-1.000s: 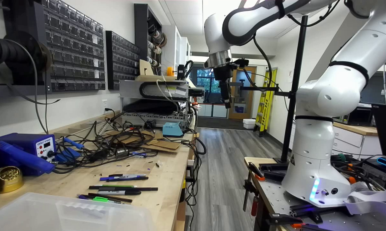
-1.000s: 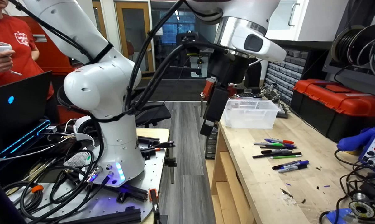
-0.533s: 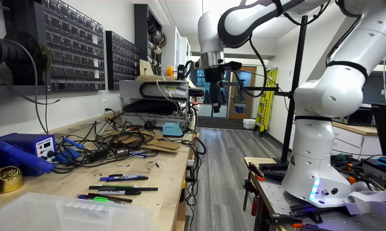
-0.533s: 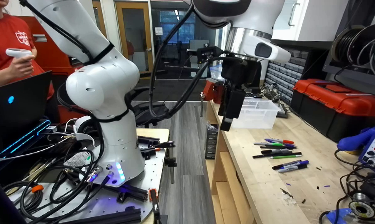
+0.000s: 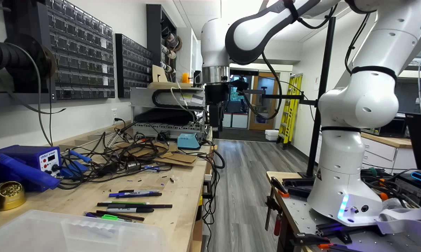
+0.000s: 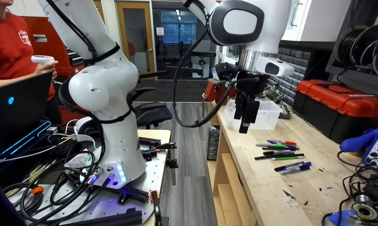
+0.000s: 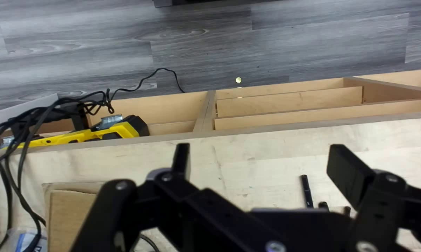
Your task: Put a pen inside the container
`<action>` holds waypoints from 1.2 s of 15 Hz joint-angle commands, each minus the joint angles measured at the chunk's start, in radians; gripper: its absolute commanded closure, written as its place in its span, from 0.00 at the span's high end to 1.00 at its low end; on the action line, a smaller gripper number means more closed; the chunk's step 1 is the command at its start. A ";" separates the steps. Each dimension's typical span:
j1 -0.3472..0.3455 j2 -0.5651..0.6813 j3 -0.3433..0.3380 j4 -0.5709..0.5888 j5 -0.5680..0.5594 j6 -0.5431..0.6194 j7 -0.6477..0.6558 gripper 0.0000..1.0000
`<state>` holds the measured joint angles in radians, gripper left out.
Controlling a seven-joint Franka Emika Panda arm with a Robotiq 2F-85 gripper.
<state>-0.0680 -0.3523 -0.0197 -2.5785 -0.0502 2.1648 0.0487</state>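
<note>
In an exterior view, a large rectangular bin of translucent whitish plastic point(image 5: 98, 232) stands on a pale wooden workbench point(image 5: 175, 190). Just beyond the bin lie slim plastic pens point(image 5: 130, 210), black, blue and green — any print on them is too small to read. Also beyond the bin, on its wall side, a boxy blue unit with a display point(image 5: 49, 161) bears lettering I cannot make out. The black two-fingered gripper point(image 5: 215, 133) hangs well apart from the bin.

In an exterior view, the gripper partly covers the bin, and the pens lie outside it; well apart from the bin, a black laptop point(image 6: 22, 103) shows a glowing blue logo, and a red T-shirt point(image 6: 7, 50) carries illegible white print.

In the wrist view, the gripper's black fingers point(image 7: 180, 161) stand wide apart — workbench and a black pen point(image 7: 306, 190) showing between.
</note>
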 commanded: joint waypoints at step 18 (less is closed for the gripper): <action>0.054 0.150 0.079 0.072 -0.021 0.147 0.108 1.00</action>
<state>-0.0212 -0.2323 0.0486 -2.5100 -0.0476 2.2583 0.1019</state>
